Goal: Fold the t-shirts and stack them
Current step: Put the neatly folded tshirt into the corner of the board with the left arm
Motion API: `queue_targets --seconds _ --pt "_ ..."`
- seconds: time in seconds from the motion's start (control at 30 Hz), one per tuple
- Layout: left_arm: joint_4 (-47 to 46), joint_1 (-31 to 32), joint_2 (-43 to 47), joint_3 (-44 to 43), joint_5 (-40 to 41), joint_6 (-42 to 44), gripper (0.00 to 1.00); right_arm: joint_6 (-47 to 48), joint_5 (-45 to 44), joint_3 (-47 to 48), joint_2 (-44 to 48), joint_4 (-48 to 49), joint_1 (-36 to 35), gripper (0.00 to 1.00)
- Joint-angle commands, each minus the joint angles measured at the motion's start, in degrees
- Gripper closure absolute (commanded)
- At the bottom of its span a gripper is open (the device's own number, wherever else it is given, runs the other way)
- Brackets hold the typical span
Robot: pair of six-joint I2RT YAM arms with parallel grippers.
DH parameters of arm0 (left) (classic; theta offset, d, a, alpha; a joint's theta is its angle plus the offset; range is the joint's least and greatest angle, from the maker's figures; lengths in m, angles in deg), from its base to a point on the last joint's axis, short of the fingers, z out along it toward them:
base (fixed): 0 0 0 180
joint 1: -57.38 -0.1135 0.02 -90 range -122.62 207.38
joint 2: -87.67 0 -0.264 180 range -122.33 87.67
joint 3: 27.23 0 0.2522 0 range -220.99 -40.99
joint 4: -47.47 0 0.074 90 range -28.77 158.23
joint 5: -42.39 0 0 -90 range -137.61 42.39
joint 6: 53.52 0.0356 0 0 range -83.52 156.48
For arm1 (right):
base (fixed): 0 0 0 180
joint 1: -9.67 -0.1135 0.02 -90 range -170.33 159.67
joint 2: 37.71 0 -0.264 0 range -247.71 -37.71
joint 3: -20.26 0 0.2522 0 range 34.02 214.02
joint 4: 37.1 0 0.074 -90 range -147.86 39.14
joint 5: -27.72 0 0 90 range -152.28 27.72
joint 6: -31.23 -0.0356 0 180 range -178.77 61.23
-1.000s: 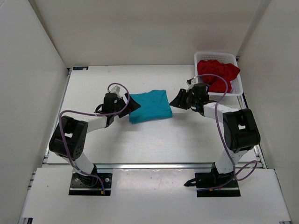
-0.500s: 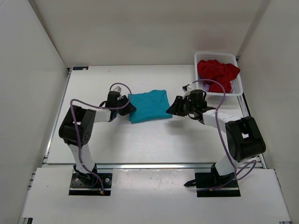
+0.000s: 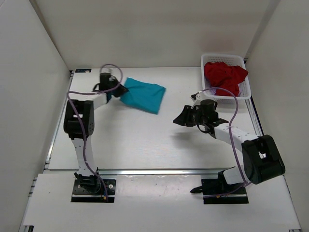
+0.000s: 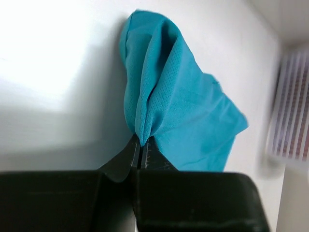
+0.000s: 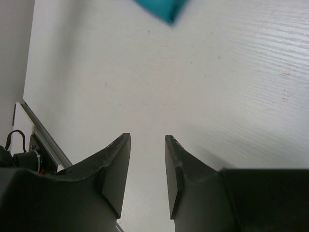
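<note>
Now our left claw (image 4: 140, 152) has pinched shut on the folded teal t-shirt (image 3: 145, 95) at its edge and dragged it far-left; the cloth trails just ahead of its tips. Our right claw (image 5: 147, 166) hangs half-parted and empty, well apart from the shirt. Likely this starts the stack.

My left end effector (image 3: 117, 88) sits at the far left of the counter (image 3: 145, 145), pinched on the teal shirt (image 3: 143, 95), which spreads to its right and blocks that far-left patch. The left wall (image 3: 34, 72) is near, leaving little room there. My right end effector (image 3: 181, 117), jaws apart and empty, hangs over bare counter near the middle. Its wrist view shows white surface ahead, the shirt's corner well beyond. The basket (image 3: 245, 90) with the red shirt (image 3: 223, 76) fills the far-right corner, by the right wall (image 3: 285, 96), just beyond my right wrist. Between shirt and basket, and all along the near half, the counter is open.
</note>
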Motion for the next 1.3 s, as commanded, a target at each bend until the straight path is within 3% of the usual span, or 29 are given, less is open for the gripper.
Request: queue_targets --seconds 0.0,0.2,0.3,0.6,0.63,0.97,1.03,1.17,1.27 --pt "3.0 -12.5 4.6 -0.7 2.0 0.6 1.00 0.7 1.2 -0.8 0.9 2.9 0.0 0.67" --pt "-0.8 -27.8 5.3 5.1 1.7 -3.7 0.99 0.0 3.8 -0.8 -0.5 4.0 -1.7 0.67" --pt "-5.4 -32.3 5.8 10.6 0.6 -8.5 0.91 0.2 4.3 -0.9 -0.6 3.1 -2.9 0.69" --pt "-17.2 -37.4 5.9 20.7 2.6 -20.0 0.65 0.4 5.3 -4.2 2.0 2.0 -3.4 0.68" --pt "-18.6 -37.6 5.2 20.5 2.0 -20.2 0.60 0.4 5.1 -4.1 2.4 2.0 -3.8 0.69" --pt "-12.8 -33.7 -2.9 4.8 3.5 -20.5 0.63 0.6 5.5 -3.9 3.6 0.0 -3.9 0.68" --pt "-12.0 -33.0 -4.7 1.7 3.0 -21.4 0.60 0.2 5.1 -3.7 4.5 -0.7 -3.5 0.68" --pt "-14.3 -32.4 -2.3 4.5 2.5 -22.2 0.39 0.3 5.0 -3.6 4.9 -0.4 -3.3 0.61" --pt "-15.0 -32.3 1.4 8.5 2.0 -20.3 0.13 0.0 4.2 -2.7 4.4 -0.3 -3.8 0.52"
